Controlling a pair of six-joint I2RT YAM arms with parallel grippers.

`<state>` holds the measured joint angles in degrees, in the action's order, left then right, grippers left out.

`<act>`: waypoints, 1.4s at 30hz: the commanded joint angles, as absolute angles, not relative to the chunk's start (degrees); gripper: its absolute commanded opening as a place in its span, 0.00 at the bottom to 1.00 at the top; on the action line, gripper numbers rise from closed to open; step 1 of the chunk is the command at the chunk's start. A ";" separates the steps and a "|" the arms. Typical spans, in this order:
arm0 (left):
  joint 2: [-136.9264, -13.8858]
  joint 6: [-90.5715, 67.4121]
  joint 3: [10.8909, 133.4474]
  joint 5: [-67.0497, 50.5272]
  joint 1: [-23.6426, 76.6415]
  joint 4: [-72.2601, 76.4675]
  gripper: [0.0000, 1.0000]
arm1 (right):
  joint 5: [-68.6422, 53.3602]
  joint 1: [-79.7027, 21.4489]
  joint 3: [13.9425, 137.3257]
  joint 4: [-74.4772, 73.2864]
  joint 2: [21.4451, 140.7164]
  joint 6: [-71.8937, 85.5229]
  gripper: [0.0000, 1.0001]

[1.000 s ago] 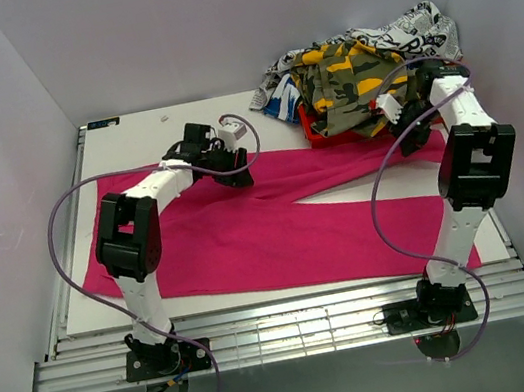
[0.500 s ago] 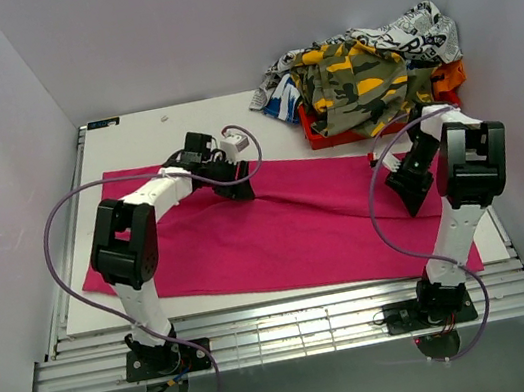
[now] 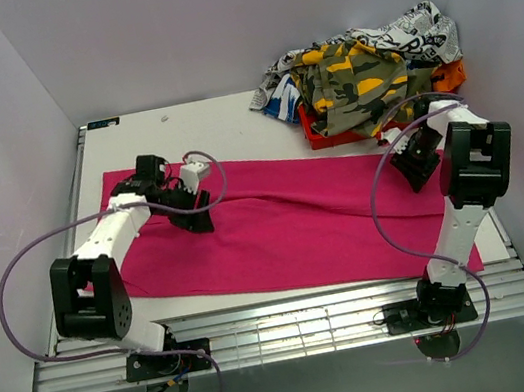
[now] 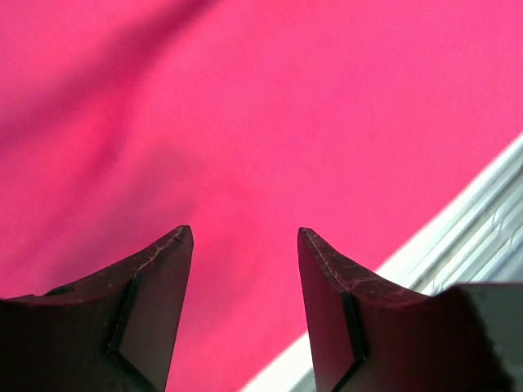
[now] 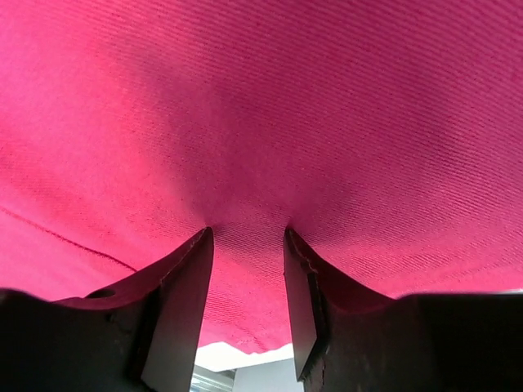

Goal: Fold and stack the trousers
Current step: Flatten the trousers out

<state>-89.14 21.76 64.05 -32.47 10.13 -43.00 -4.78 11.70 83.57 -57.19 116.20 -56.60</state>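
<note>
1. The left wrist view shows how the left gripper [image 4: 245,233] stands: jaws apart, empty, just above the trousers [image 4: 327,106].
2. A white table [image 3: 179,129] sits between pale walls, with a clothes pile [image 3: 361,67] at its far right.
3. The trousers lie spread across the table. The right gripper [image 5: 247,233] presses its parted tips into them; I cannot tell whether it is pinching them.

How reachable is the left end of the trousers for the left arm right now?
Probably yes. The left tool hangs open and empty over the trousers near that end, with only flat pink fabric under it. Nothing lies in between, and the clothes pile sits off at the far right corner.
</note>
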 commanded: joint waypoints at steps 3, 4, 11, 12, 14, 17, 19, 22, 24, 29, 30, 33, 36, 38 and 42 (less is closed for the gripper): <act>-82.89 34.17 55.13 -27.07 11.16 -50.53 0.64 | 3.33 11.69 84.01 -43.16 122.08 -52.83 0.46; -82.79 34.71 54.06 -26.46 11.16 -50.71 0.64 | 3.51 11.69 84.63 -42.46 122.43 -51.52 0.46; -85.34 39.10 45.10 -23.91 12.12 -51.94 0.64 | 7.11 11.69 88.15 -37.62 119.10 -48.86 0.48; -85.60 39.37 44.22 -23.38 12.74 -52.20 0.64 | 7.21 11.69 88.07 -37.44 118.57 -49.13 0.50; -85.52 40.42 42.37 -23.20 14.58 -53.60 0.64 | 6.42 11.69 87.37 -38.66 115.24 -49.83 0.53; -84.56 40.96 42.53 -24.34 16.43 -56.23 0.63 | 0.89 11.69 87.36 -46.47 109.35 -50.71 0.55; -82.10 39.65 44.37 -27.76 16.35 -56.95 0.63 | -3.86 11.78 86.75 -51.22 104.62 -51.94 0.55; -78.58 33.07 50.52 -31.36 15.65 -56.26 0.65 | -6.06 12.04 80.18 -57.47 97.16 -54.83 0.53; -77.70 26.58 55.43 -31.38 14.07 -54.06 0.65 | -6.68 12.39 72.56 -60.90 91.79 -56.77 0.50; -80.58 23.46 61.78 -24.72 1.51 -51.33 0.66 | -4.66 12.66 58.73 -63.10 84.03 -61.34 0.47; -81.64 24.34 62.22 -23.22 -0.07 -51.33 0.65 | -3.79 12.66 55.49 -63.11 83.24 -61.70 0.47; -85.24 29.08 63.19 -20.14 -9.21 -51.24 0.65 | -1.33 12.66 51.25 -61.09 81.21 -62.23 0.47; -88.32 33.74 61.79 -16.97 -14.14 -50.72 0.63 | 2.28 13.01 46.15 -54.60 81.73 -62.14 0.47; -89.03 36.89 58.99 -15.13 -17.13 -49.49 0.62 | 3.68 13.01 44.83 -49.67 83.84 -61.79 0.46; -87.90 41.21 52.92 -12.49 -20.74 -47.64 0.62 | 3.08 13.18 48.50 -46.50 90.16 -59.51 0.45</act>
<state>-90.00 35.59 55.92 -15.49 -19.27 -48.16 2.31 12.80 45.47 -52.31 86.72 -58.89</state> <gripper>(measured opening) 0.617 0.453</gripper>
